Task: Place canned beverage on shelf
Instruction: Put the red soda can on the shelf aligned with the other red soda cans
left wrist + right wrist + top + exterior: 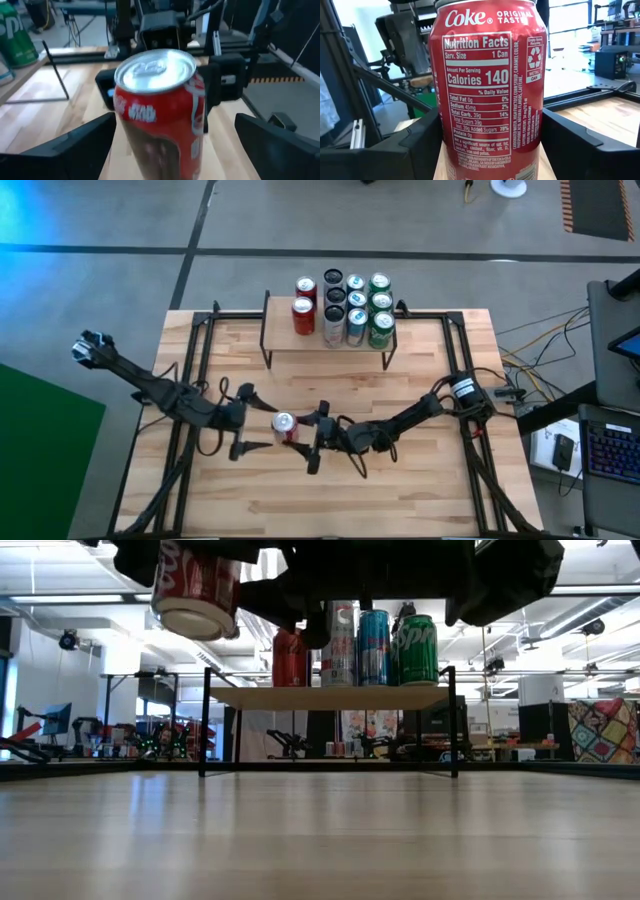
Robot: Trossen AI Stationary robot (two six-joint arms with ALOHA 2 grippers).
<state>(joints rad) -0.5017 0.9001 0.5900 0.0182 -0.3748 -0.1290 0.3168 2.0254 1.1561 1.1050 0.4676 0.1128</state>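
Observation:
A red Coke can [285, 426] hangs in the air over the middle of the table, between my two grippers. It shows high at the left of the low view [195, 585]. My right gripper [305, 437] is shut on it from the table's right. My left gripper [246, 423] is open, with a finger on either side of the can [160, 110] and a gap to each. The shelf [285, 342], a light-wood board on black legs, stands at the far edge and holds several upright cans [345, 305]. My right gripper pinches the can's side wall [440, 145] between its two fingers, on the lower half of the can. The fingers come about level from the table's right. The can is lifted clear of the table, nearly upright and a little tilted, its top up.
Black frame rails [195, 370] run along the table's left and right sides. The shelf also shows in the low view [330, 697], with bare board left of its cans [360, 645]. Bare wooden table [330, 500] lies in front of the grippers.

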